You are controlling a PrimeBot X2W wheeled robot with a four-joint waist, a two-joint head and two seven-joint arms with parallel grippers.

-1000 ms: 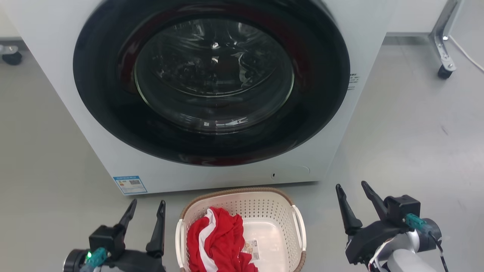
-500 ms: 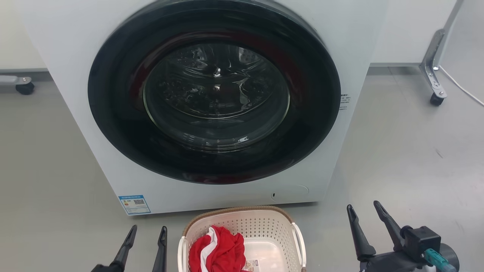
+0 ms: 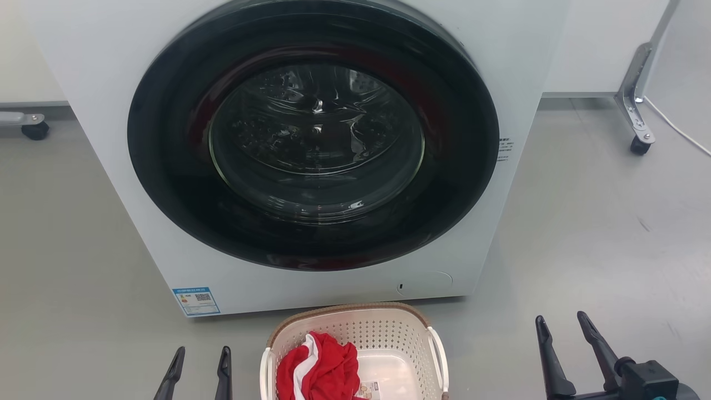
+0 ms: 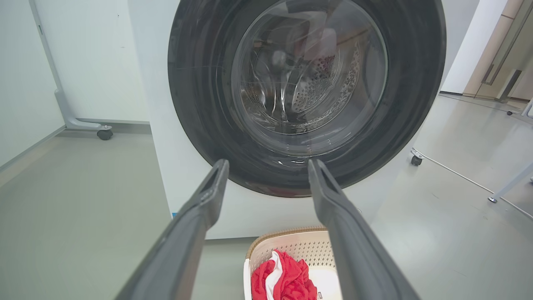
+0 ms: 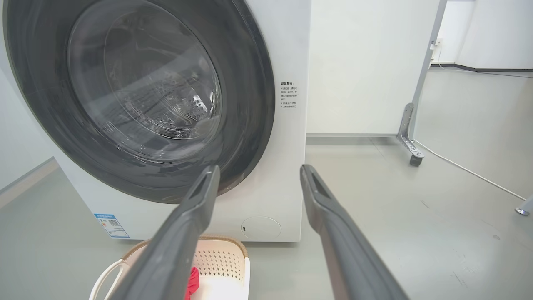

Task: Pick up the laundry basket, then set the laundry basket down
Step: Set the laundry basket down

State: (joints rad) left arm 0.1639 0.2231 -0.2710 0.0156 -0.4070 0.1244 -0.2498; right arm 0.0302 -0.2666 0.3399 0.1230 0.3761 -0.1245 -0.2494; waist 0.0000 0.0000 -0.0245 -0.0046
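The laundry basket (image 3: 389, 333) stands on the floor just in front of the washing machine, cream-white and perforated with a brown woven-look rim and white side handles. Red and white clothes (image 3: 319, 369) lie in its left half. The left wrist view shows the basket (image 4: 308, 246) low between the fingers, and the right wrist view shows the basket (image 5: 220, 260) at the bottom left. My left gripper (image 3: 201, 356) stands open to the basket's left, apart from it. My right gripper (image 3: 562, 323) stands open well to its right. Nothing is between either pair of fingers.
The white washing machine (image 3: 311, 139) with its shut dark round door rises right behind the basket. A wheeled metal frame leg (image 3: 636, 105) stands at the back right, another caster (image 3: 33, 129) at the back left. Grey floor spreads on both sides.
The head view tilted up in the first half second. Since then both grippers have dropped lower in the picture, the right one also shifting right. The basket has stayed in place.
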